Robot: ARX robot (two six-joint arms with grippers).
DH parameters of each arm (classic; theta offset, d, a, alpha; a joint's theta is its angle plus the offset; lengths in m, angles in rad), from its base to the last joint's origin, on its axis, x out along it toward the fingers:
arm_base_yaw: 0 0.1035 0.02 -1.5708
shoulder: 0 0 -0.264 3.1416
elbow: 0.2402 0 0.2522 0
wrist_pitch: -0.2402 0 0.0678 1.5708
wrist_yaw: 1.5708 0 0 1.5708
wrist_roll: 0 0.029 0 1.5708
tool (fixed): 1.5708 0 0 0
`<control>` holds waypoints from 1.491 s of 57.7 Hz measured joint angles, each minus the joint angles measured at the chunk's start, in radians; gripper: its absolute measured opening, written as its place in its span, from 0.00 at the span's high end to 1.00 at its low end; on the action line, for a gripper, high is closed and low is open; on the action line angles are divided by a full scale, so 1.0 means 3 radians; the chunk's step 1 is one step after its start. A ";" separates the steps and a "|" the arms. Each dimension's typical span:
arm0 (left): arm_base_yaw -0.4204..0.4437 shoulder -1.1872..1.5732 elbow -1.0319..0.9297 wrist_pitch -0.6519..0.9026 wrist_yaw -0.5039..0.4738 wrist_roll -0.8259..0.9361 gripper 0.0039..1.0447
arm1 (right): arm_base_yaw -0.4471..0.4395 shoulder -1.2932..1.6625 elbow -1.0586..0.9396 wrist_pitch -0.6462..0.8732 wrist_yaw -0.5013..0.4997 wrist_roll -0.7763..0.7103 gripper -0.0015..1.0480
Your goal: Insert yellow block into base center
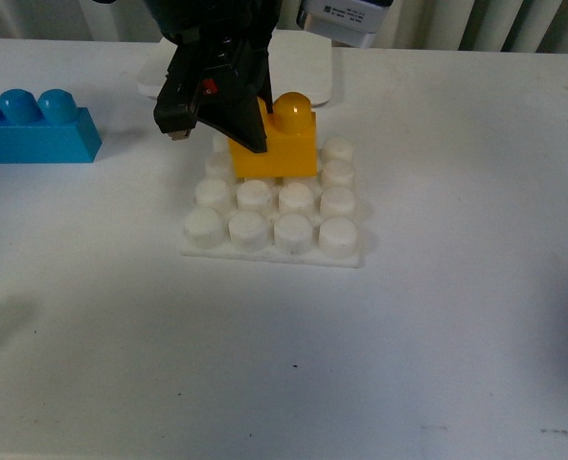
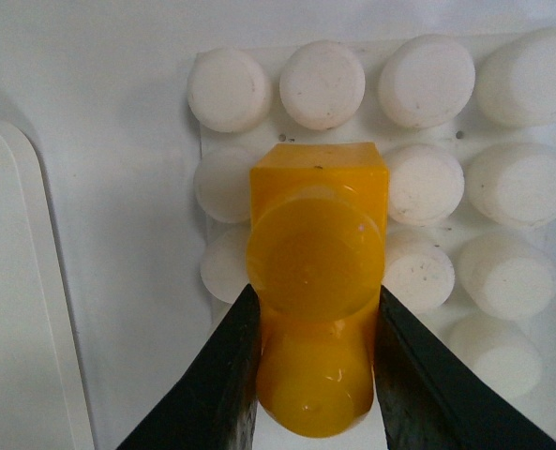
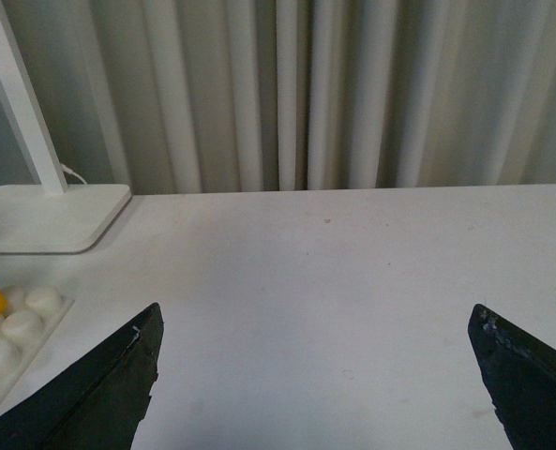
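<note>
**Left fingers clamped on yellow block over rear of base**

The left fingers [image 2: 217,384] are clamped on the two long sides of the yellow block [image 2: 320,202], one black pad against each face. The left gripper [image 1: 216,134] comes down from above. The block stands upright over the middle columns of the base [image 1: 274,257], on its half nearer the far edge of the surface [image 1: 284,364]. The base's two near rows of studs are uncovered. I cannot tell whether the block is pressed fully home.

The right fingers [image 3: 99,394] are wide apart and hold nothing.

A lamp foot [image 1: 303,67] lies behind the base, towards the far edge. A blue brick [image 1: 34,125] lies by the left edge, well apart from the base.

A white label [image 1: 346,11] at the far edge carries dark print, too small to read. No marking shows on block or base.
</note>
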 joint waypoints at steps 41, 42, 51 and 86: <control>-0.0113 0.0023 -0.0277 0.0286 -0.0366 0.0145 0.72 | 0.0000 0.0000 0.0000 0.0000 0.0000 0.0000 0.09; -0.0116 0.0022 -0.0281 0.0294 -0.0366 0.0145 0.72 | 0.0000 0.0000 0.0000 0.0000 -0.0001 0.0000 0.09; -0.0128 0.0001 -0.0333 0.0361 -0.0366 0.0116 0.72 | 0.0000 0.0000 0.0000 0.0000 -0.0001 0.0000 0.09; -0.0072 -0.0916 -0.0724 0.0933 -0.0139 0.0080 0.06 | 0.0000 0.0000 0.0000 0.0000 0.0000 0.0000 0.09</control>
